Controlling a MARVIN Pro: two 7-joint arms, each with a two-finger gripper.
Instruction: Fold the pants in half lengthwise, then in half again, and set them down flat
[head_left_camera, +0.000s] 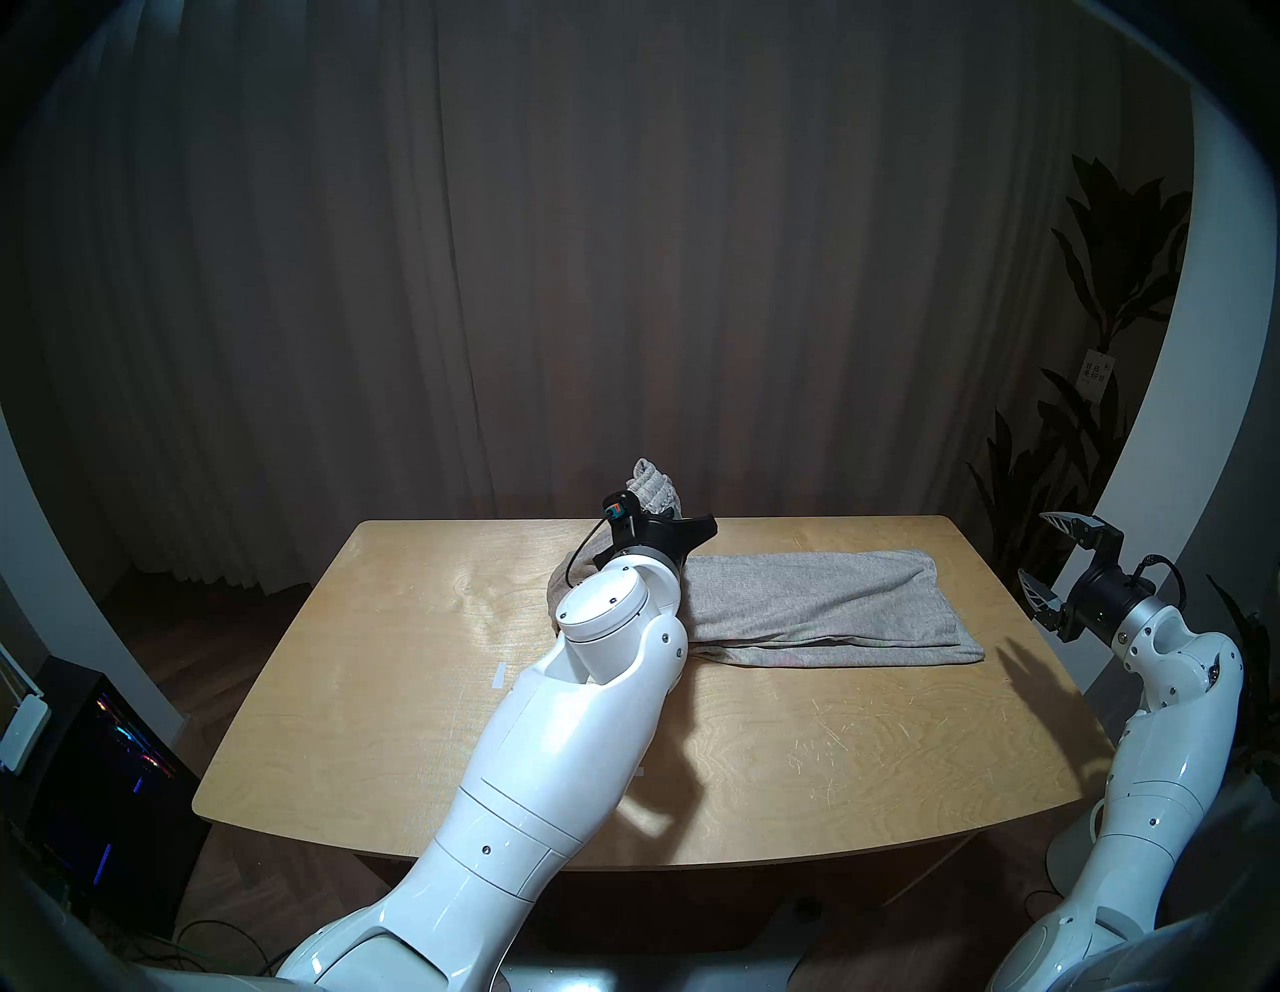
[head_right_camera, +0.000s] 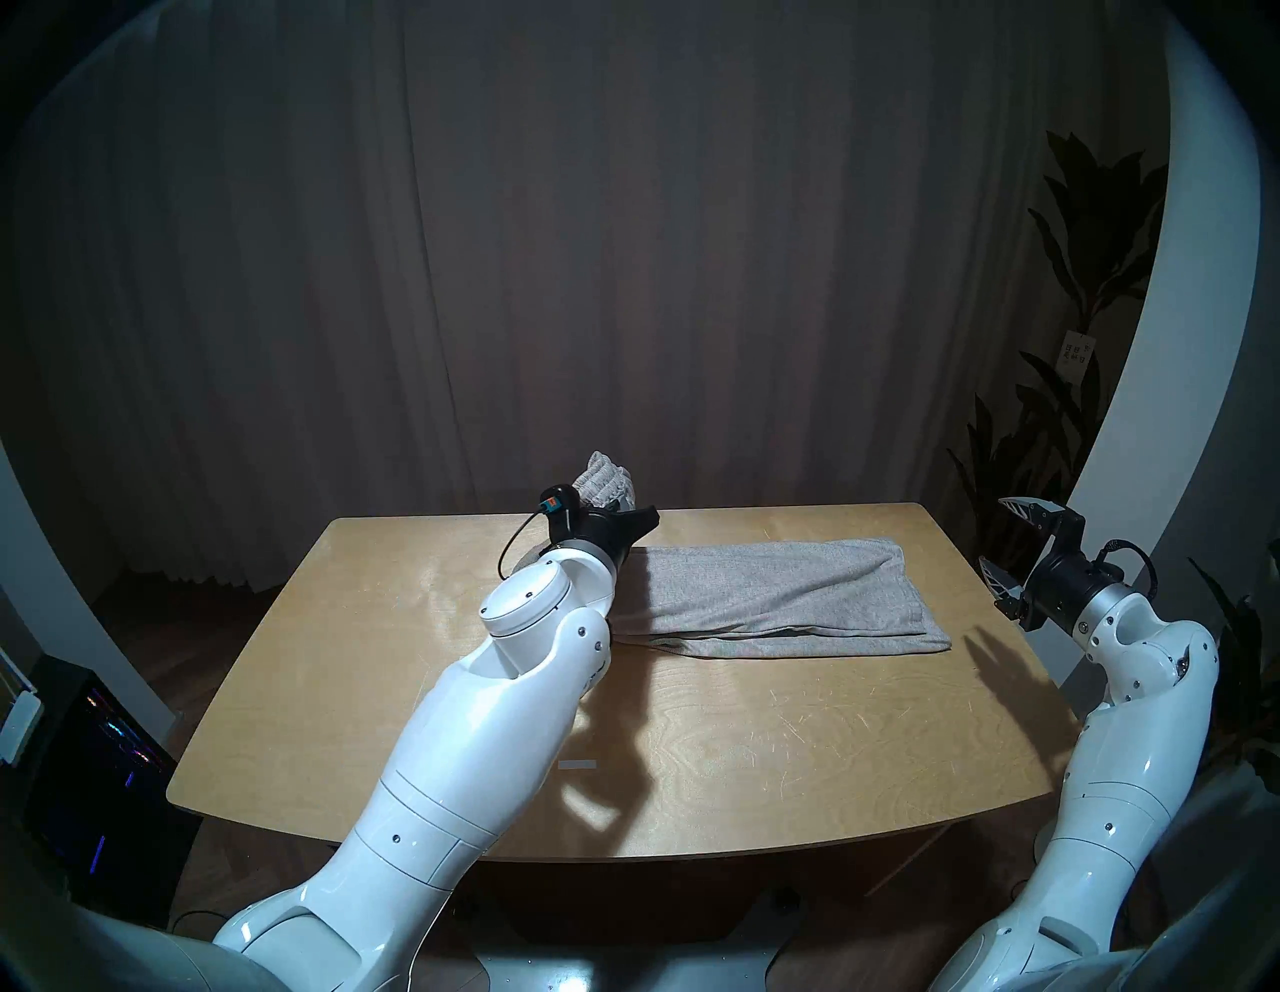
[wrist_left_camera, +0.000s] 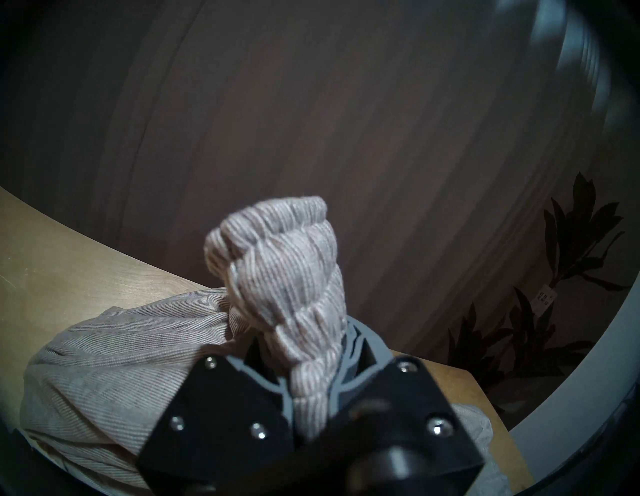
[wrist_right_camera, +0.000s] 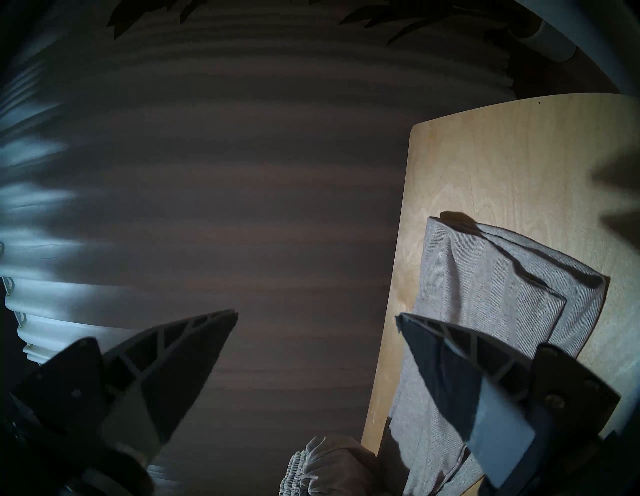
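Left gripper (wrist_left_camera: 311, 391): we hold the pants' gathered waistband clamped, raised above the table (head_left_camera: 388, 700).
Pants (head_left_camera: 817, 609): legs stacked lengthwise on the table's far right; we judge the second fold underway.
Right gripper (head_left_camera: 1060, 575): jaws apart, empty, off the table's right edge.

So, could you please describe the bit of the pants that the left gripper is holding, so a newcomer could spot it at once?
Start at the wooden table, where the grey pants lie along the far side. Follow the cloth to its end by the left gripper, shut on the waistband. It is the only bunched, ribbed part, lifted off the table while the legs lie flat.
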